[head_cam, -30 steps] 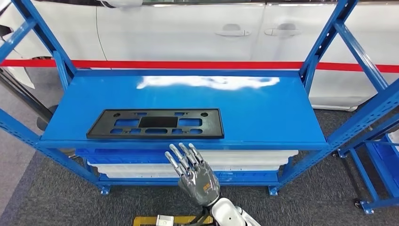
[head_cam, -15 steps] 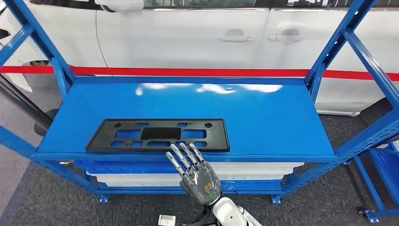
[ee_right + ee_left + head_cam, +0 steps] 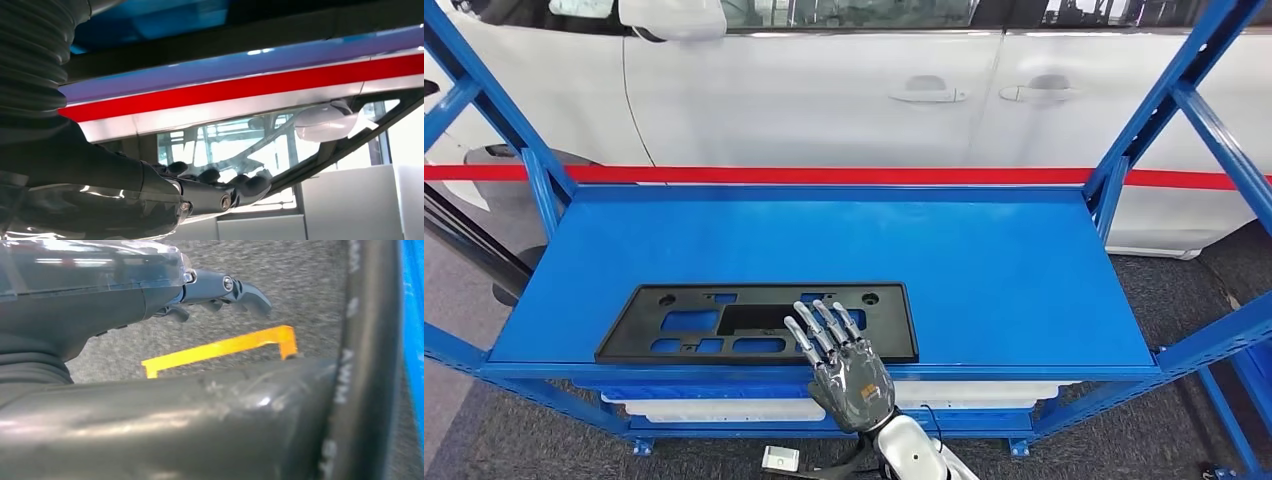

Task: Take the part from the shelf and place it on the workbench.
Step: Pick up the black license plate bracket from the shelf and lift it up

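Closer to shelf (image 3: 1024, 270) now than second ago; my right hand (image 3: 849, 375) raised, fingers (image 3: 819, 325) spread, empty, overlapping near edge of part (image 3: 759, 320). Part flat on shelf, long axis across me. Left hand (image 3: 220, 290) low, state unclear.

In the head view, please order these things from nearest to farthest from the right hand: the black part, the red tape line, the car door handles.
From the right hand:
1. Black part, on the shelf's front edge, under the fingertips.
2. Red tape line, behind the shelf.
3. Car door handles, farthest, on the white car.
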Action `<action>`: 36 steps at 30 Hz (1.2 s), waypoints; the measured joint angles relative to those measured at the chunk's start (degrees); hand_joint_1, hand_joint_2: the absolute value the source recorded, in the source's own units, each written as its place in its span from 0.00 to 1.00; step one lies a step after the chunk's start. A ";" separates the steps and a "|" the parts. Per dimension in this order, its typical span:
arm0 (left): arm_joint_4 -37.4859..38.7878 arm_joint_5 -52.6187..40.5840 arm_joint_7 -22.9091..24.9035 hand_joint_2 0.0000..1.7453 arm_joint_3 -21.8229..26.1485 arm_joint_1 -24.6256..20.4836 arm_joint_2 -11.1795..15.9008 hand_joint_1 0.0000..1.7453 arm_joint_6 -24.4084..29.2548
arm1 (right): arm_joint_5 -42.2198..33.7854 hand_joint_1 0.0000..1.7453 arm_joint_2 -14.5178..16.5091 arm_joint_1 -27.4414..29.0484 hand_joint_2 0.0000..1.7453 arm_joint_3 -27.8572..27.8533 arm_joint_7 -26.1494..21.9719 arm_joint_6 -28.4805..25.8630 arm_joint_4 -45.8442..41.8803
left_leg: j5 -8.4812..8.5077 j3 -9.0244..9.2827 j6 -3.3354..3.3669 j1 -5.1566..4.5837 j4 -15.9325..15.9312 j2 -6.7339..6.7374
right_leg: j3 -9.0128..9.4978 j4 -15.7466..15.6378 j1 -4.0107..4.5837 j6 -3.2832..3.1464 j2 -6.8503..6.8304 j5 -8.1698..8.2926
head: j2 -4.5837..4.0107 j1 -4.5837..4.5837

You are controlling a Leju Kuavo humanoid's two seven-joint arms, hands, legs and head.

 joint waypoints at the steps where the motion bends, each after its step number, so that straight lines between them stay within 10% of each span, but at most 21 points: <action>1: 0.00 -0.05 0.02 0.00 -0.11 0.00 0.02 0.00 -0.01 | -0.05 0.00 0.08 -0.01 1.00 -0.14 0.00 -0.01 0.00 | 0.13 0.23 0.57 0.01 -0.02 -0.05 | 0.04 0.04 0.02 0.30 -0.01 -0.17 | 0.00 -0.01; 4: 0.00 -0.21 0.03 0.00 -0.35 -0.10 0.06 0.00 0.01 | -0.13 0.00 0.22 -0.13 1.00 -0.45 -0.01 -0.05 0.00 | -0.24 1.45 1.71 0.17 -0.57 -0.20 | -1.87 4.16 -0.15 0.86 -0.25 -0.94 | 0.00 0.01; 9: 0.00 -0.27 -0.04 0.00 -0.49 -0.27 0.10 0.00 0.08 | -0.22 0.00 0.22 -0.07 1.00 -0.72 0.03 -0.08 0.73 | -2.23 3.87 2.23 -0.13 -0.74 -0.32 | -12.17 15.43 -0.17 0.80 -0.31 -4.05 | 0.00 0.01; 14: 0.09 -1.01 -0.11 0.00 -0.75 -0.43 -0.03 0.00 0.15 | -0.02 0.00 0.23 -0.80 1.00 -0.68 0.92 0.02 2.61 | -4.59 6.55 1.43 -0.53 -0.96 -0.69 | -10.49 2.54 1.06 -1.20 0.01 6.94 | 0.00 0.01; 19: 0.13 -1.73 0.56 0.00 -1.57 -0.93 0.02 0.00 0.30 | 2.07 0.00 0.53 -3.72 1.00 -0.51 4.34 2.76 6.37 | -5.79 6.30 -0.08 -0.51 1.82 -0.55 | -8.53 0.41 0.66 -2.08 0.21 7.13 | 0.00 0.02; 24: 0.15 -1.98 0.93 0.00 -1.98 -1.23 0.18 0.00 0.21 | 2.98 0.00 0.70 -6.04 1.00 -0.38 5.81 3.71 10.05 | -10.06 -1.48 -0.95 -0.34 13.73 -0.39 | -7.25 0.13 0.60 -2.64 0.06 6.33 | 0.00 0.03; 27: 0.15 -2.05 0.97 0.00 -2.11 -1.31 0.29 0.00 -0.01 | 3.38 0.00 0.80 -7.24 1.00 -0.22 7.11 4.74 11.78 | -3.83 1.21 -0.85 -0.32 4.83 -0.35 | -6.48 0.31 0.58 -2.28 0.23 5.89 | 0.00 0.02; 30: 0.15 -2.07 0.98 0.00 -2.37 -1.63 0.34 0.00 -0.21 | 3.37 0.00 0.94 -8.91 1.00 -0.21 8.15 5.57 13.87 | -2.57 2.99 0.20 -0.59 -0.82 -0.28 | -6.46 0.65 0.82 -1.42 0.37 5.59 | 0.00 0.03; 34: 0.15 -2.03 0.99 0.00 -2.59 -1.66 0.32 0.00 -0.23 | 3.04 0.99 1.01 -10.13 1.00 -0.21 8.56 6.58 15.60 | -0.90 3.55 1.79 -0.11 -1.66 -0.04 | -6.92 2.39 0.89 -0.09 0.32 3.96 | 0.00 0.04; 36: 0.15 -1.91 0.98 0.00 -2.78 -1.72 0.32 0.00 -0.19 | 2.07 1.00 1.01 -10.74 1.00 -0.22 8.60 7.99 16.81 | -0.52 3.48 2.18 -0.04 -1.87 0.22 | -9.54 8.28 0.60 0.47 0.19 0.19 | 0.00 0.04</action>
